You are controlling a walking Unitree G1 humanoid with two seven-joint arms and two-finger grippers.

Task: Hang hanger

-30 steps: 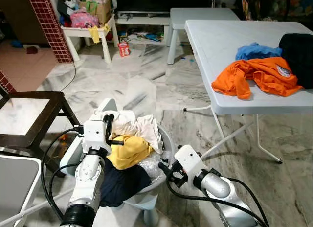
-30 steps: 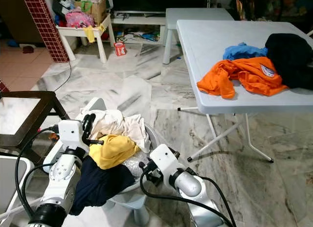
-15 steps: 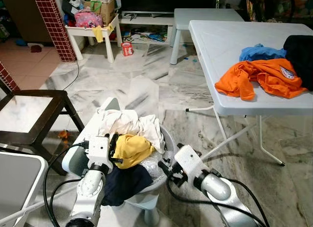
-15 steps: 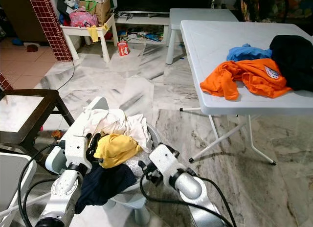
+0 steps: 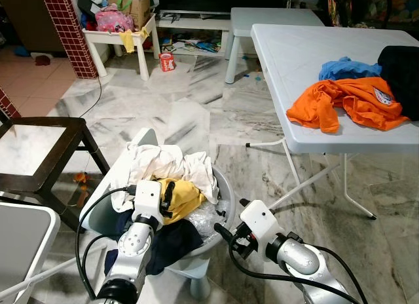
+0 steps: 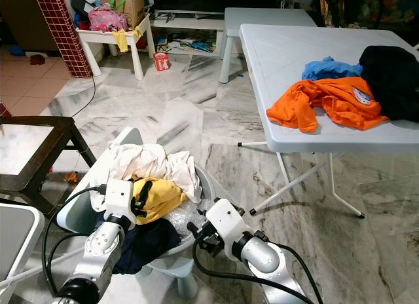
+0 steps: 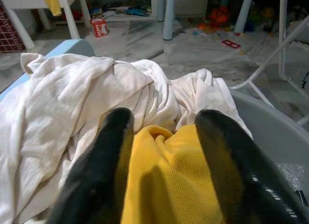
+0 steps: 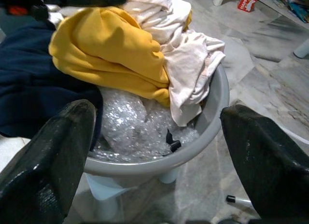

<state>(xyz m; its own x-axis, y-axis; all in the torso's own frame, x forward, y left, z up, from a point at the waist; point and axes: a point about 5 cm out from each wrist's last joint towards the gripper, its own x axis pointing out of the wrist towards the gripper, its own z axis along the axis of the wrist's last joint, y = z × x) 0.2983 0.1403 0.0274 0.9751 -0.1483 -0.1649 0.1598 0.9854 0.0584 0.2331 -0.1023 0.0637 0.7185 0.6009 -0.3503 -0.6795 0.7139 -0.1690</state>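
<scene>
Meanwhile, both open tools hover, the left over the laundry basket (image 5: 219, 186) and the right beside it.

Black garment (image 5: 400, 68) cut off at frame edge, basin (image 8: 212, 113) interior mostly buried under clothes

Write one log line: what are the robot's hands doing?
left gripper: open over yellow cloth | right gripper: open beside grey plastic basin

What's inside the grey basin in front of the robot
The grey basin holds a white cloth, a yellow garment, a dark blue garment and crinkled clear plastic. Anything beneath the clothes is covered.
</scene>
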